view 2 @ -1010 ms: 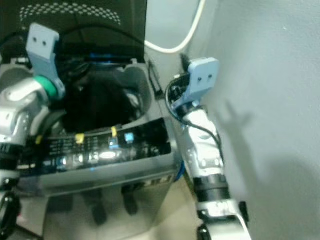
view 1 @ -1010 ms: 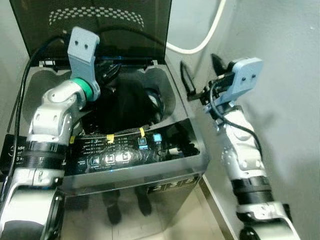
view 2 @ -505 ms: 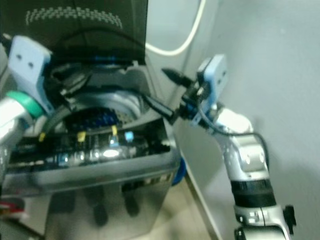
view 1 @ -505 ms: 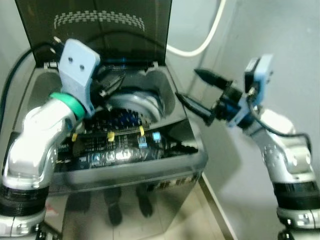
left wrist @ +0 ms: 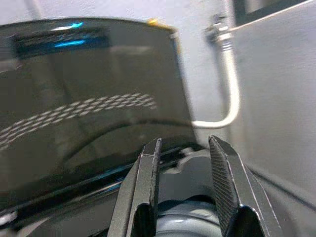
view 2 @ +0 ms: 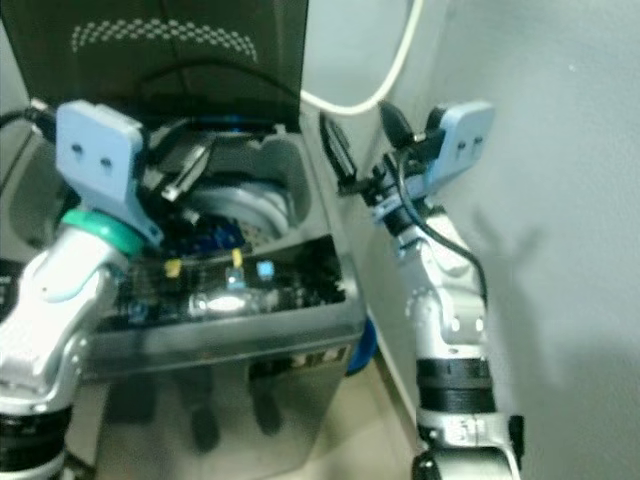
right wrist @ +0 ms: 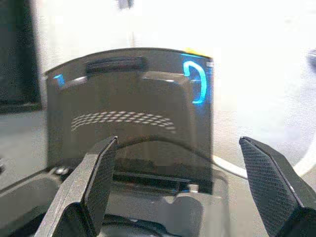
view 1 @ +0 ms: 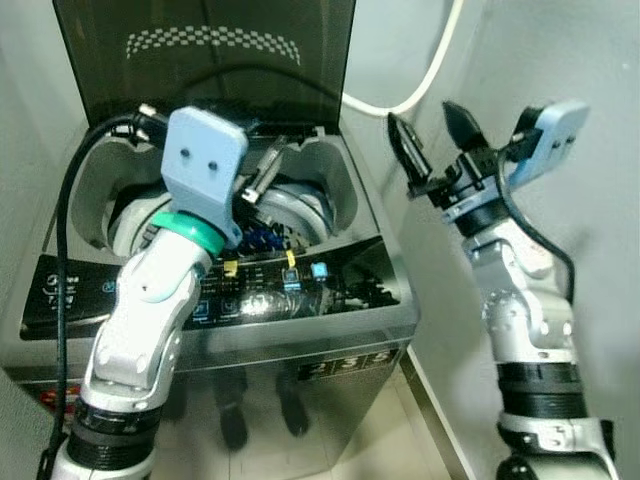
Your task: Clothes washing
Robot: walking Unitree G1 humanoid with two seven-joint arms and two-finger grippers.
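Above the open drum (view 1: 262,205) of the washing machine (view 1: 330,330), the left gripper (view 1: 262,172) hung with its two black fingers a little apart and nothing between them; in its wrist view the raised lid (left wrist: 89,94) stood just beyond the fingertips (left wrist: 152,148), with the white hose (left wrist: 228,84) off to the side. A second before, this gripper had been sunk low in the tub against a dark mass that looked like clothing; half a second later it was already rising, and now it was clear of the opening, and pale drum wall with a blue part showed where the dark mass had been. My judgement is that the load had been let go and had settled deeper, though the bottom of the drum was not visible, so where the clothes lay could not be told for sure.

Off to the machine's right side, near the wall (view 1: 560,60), the right gripper (view 1: 432,130) had swung upward, its fingers spread wide and holding nothing.

With both grippers free, the likely next business was the lid and then the lit control panel (view 1: 290,285) below the left wrist
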